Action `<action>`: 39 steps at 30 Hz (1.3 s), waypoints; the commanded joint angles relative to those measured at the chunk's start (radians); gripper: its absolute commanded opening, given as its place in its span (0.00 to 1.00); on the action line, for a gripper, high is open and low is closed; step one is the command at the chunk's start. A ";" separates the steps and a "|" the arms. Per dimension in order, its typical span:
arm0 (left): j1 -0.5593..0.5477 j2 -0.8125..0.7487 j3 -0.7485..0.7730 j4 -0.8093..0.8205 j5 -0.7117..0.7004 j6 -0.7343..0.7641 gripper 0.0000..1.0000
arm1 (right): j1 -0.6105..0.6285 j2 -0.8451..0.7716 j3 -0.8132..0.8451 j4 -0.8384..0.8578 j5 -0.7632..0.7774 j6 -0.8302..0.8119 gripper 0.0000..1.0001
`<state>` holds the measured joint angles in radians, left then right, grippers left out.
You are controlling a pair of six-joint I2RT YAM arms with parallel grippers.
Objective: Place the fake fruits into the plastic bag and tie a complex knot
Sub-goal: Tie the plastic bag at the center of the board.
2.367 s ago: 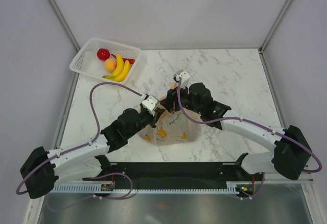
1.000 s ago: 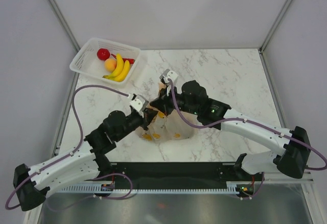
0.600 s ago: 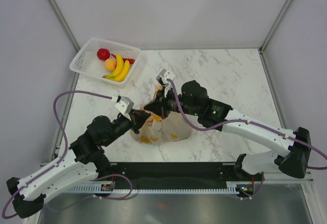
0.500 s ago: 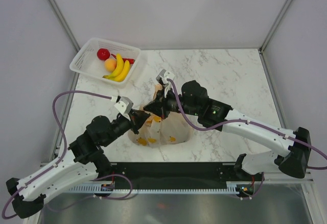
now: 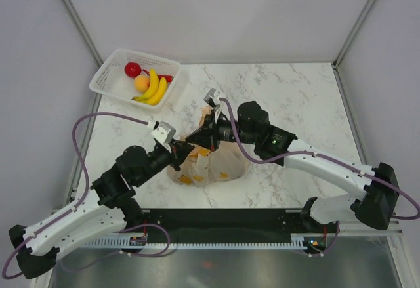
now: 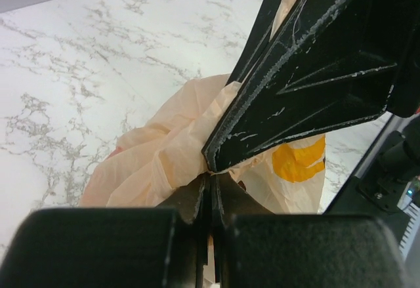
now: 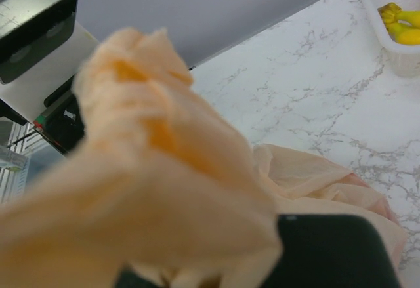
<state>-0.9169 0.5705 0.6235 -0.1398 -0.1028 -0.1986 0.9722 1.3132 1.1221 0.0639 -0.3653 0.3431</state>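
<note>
Concerning the bag [image 5: 213, 166]: stands in the middle of the counter [image 5: 295, 98], between both arms, with its top pulled up and sideways. Held at this top by the left hand [image 5: 179, 149], fingers pressed together on a fold of the film; in the left wrist view comes out peach and crumpled just past the fingertips. Held also by the right hand [image 5: 199, 136], just beside and a little higher, fingers likewise together, with a thick bunch of the film right before the right wrist camera, blurred.

By judgement, handles as very light, soft and limp: keeps no shape of its own, slips easily between smooth fingers, stretches or tears under a hard pull. Better to take hold on the bunched top or on the handle strips, never on the loose belly, and to keep an even tension on both sides while tying.

Not yet in the bag: a red apple [image 5: 133, 69], a peach [image 5: 142, 82] and bananas [image 5: 154, 86], all lying in the white basket [image 5: 104, 67] at the far left corner, well apart. Cannot tell what lies inside the bag itself.

As for writing: shows only yellow-orange fruit prints [image 6: 298, 160] on the film. Nothing there sharp enough to read, and no brand or label to make out elsewhere.
</note>
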 commanded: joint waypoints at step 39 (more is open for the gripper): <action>0.003 0.404 -0.191 0.808 -0.465 0.166 0.04 | -0.164 0.123 0.035 -0.007 -0.095 -0.191 0.00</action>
<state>-0.9180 0.9642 0.4423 0.5091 -0.4500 -0.0952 0.8005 1.4891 1.1656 0.0589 -0.4664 0.1791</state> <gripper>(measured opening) 0.037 0.019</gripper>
